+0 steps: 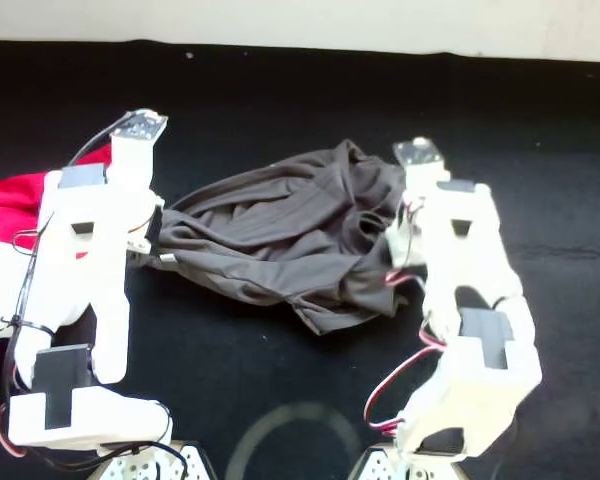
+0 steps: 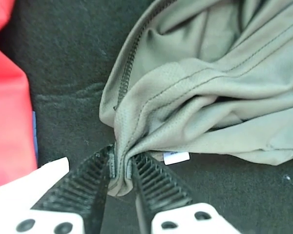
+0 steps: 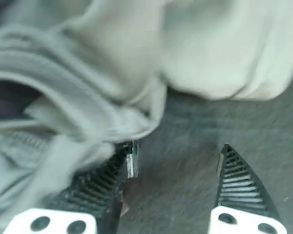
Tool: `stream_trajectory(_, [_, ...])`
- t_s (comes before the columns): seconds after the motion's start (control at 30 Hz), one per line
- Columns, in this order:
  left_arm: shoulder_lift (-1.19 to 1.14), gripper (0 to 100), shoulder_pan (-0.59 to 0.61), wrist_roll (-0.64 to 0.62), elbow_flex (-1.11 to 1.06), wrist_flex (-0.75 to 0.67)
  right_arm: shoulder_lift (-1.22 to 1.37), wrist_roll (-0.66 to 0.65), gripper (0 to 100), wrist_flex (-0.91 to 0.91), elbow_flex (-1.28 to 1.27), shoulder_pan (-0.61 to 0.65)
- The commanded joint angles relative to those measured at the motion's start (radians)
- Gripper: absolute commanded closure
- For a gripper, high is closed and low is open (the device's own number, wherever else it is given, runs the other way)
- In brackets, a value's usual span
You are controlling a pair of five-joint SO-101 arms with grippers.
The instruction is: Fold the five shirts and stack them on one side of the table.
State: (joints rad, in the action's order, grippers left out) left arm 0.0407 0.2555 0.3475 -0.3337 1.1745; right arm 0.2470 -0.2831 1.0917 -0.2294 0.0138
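Left gripper is clamped down. Jaws are pressed together w/ a bunched bit of the grey shirt squeezed between them, right at the shirt's edge by a stitched seam. A small white label sits on the fabric just beside the pinch. The red shirt lies off to the side, apart from the grey one, w/ bare black table between them.

From the high view, the grey shirt lies crumpled (lots of folds, nothing flat) in the middle of the table, between the two arms. The left gripper is at the shirt's edge on its own side. The right gripper is at the opp. edge. The red shirt sits beyond the left arm near the table's side and is partly hidden by that arm.

Over to the right gripper: it's spread wide and holds nothing. One jaw touches the rumpled grey shirt, the other stands over bare table. The gap between them shows tabletop.
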Motion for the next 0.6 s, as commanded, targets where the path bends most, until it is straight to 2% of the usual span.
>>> stream_trajectory(0.0, [0.016, 99, -0.008, -0.008, 0.039, 0.012, 0.008, 0.057, 74.4, 0.048, 0.143, -0.047])
stream_trajectory(0.1, [0.016, 99, -0.008, -0.008, 0.036, 0.011, 0.007, 0.075, 74.4, 0.128, 0.188, -0.056])
stream_trajectory(0.27, [0.016, 99, -0.008, -0.008, 0.033, 0.015, 0.005, -0.029, 74.4, 0.334, 0.237, -0.071])
stream_trajectory(0.5, [0.013, 99, -0.008, -0.008, 0.033, 0.011, 0.004, -0.308, 74.5, 0.611, 0.311, -0.143])
stream_trajectory(0.57, [0.007, 99, -0.008, -0.008, 0.033, 0.011, 0.001, -0.331, 74.5, 0.656, 0.311, -0.137])
